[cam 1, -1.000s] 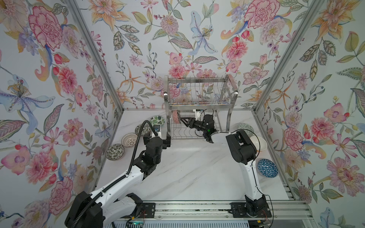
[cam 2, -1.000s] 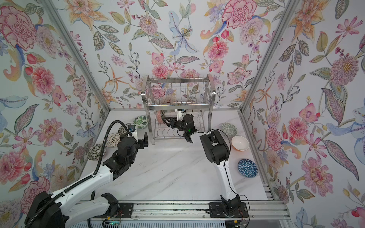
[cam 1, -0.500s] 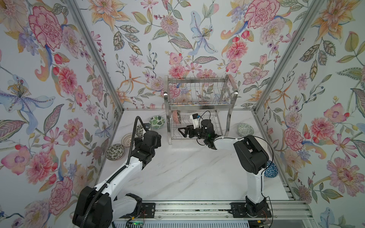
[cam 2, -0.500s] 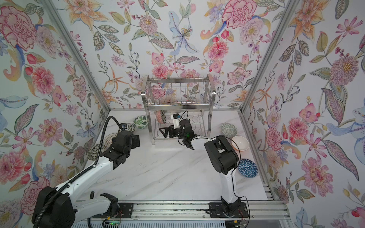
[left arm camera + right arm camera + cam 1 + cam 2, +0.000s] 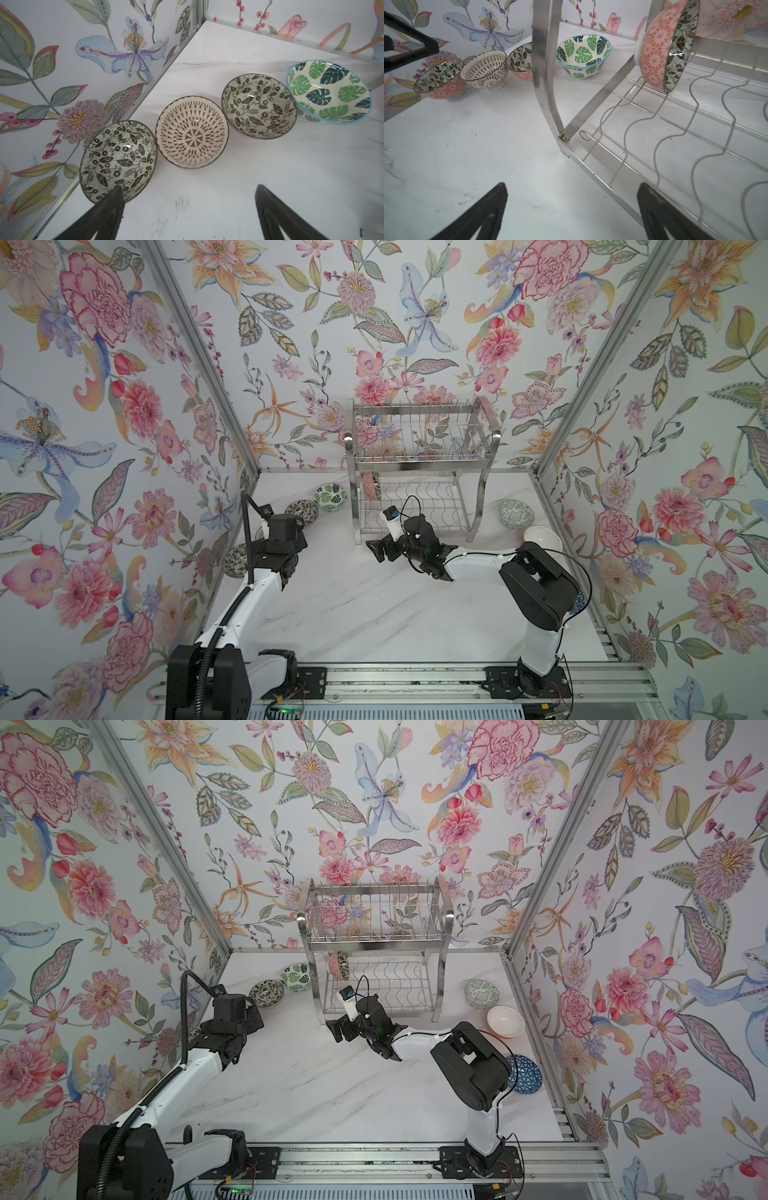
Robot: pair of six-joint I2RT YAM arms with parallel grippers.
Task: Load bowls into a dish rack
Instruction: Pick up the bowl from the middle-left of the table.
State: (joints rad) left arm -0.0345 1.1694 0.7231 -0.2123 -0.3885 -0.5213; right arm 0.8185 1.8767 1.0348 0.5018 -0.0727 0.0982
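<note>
In both top views the left arm (image 5: 257, 589) covers the brown bowl (image 5: 191, 133) wholly or almost wholly and about half of a floral bowl (image 5: 232, 561) at middle left. That arm's jaws are lost to us under its wrist. At lower right the right arm (image 5: 469, 1073) hides part of the blue bowl (image 5: 528, 1074). The racked bowl (image 5: 371, 486) is too small there for us to read its pattern. In the wrist views the left gripper (image 5: 189, 187) and right gripper (image 5: 572, 184) show only finger ends. The rest runs off the frame, as does much of the rack (image 5: 548, 62), whose leg also hides part of another floral bowl.
</note>
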